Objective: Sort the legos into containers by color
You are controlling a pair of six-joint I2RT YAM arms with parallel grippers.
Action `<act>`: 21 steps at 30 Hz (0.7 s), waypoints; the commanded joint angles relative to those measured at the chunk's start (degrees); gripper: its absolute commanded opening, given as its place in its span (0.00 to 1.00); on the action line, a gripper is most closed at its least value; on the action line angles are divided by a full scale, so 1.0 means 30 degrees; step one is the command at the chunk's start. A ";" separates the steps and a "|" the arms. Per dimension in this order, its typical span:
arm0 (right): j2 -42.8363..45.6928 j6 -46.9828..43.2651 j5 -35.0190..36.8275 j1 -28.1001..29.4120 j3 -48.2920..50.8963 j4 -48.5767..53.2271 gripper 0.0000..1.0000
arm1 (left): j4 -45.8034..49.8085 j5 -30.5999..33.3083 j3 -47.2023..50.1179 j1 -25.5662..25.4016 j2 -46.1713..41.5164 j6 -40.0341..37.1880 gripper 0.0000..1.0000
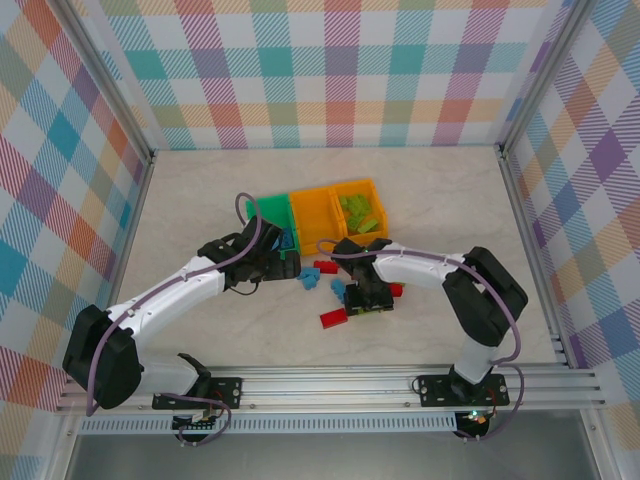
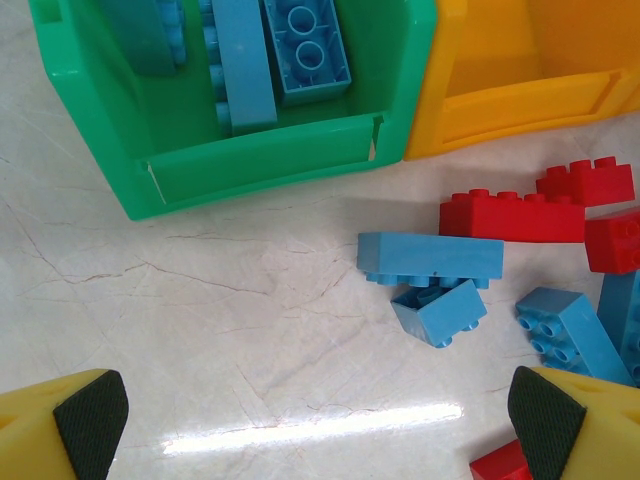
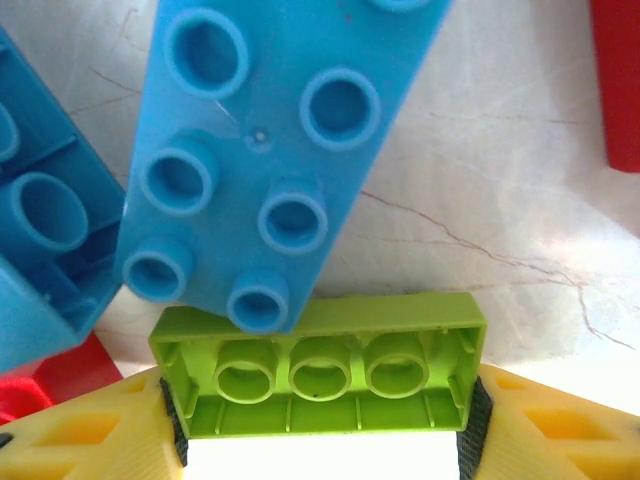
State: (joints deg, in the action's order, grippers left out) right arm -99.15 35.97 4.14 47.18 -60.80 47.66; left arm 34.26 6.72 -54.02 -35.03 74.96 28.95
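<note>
- 3 small open-top plastic bins stand in a row at mid-table: 1 green bin (image 1: 262, 210) on the left, then 2 orange, the middle orange bin (image 1: 312, 226) and the right orange bin (image 1: 352, 186).
- Lime green plastic bricks (image 1: 360, 212) lie in the right orange bin; at least 3 blue plastic bricks (image 2: 305, 50) lie in the green bin.
- Loose on the table near the bins, the left wrist view counts 4 red bricks (image 2: 510, 215) and 4 loose blue bricks (image 2: 430, 258).
- The left gripper (image 2: 318, 430) hangs spread wide over bare table, near the green bin.
- The right gripper (image 3: 325, 418) pinches 1 lime green brick (image 3: 325, 375), its underside with 3 tubes showing; a studded blue brick (image 3: 270, 150) overlaps its far edge.
</note>
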 commanded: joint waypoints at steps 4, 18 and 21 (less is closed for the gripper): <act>0.2956 0.0591 0.0845 -0.0092 0.0108 0.1809 0.57 | -0.0301 0.0050 0.0308 0.0242 -0.0006 0.0019 1.00; -0.1261 -0.2619 -0.1771 -0.5875 -0.9144 0.2657 0.57 | -0.0346 -0.0301 -0.0132 0.0250 0.0438 0.0241 1.00; -0.3181 -0.2883 -0.2003 -0.6413 -1.1866 0.3195 0.58 | -0.0373 -0.0308 0.0015 0.0257 0.0275 0.0461 1.00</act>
State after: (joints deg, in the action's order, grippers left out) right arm -104.95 29.47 0.71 28.73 -90.98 53.69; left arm 33.87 6.42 -54.02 -34.72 76.09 29.19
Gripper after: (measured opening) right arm 0.612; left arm 0.999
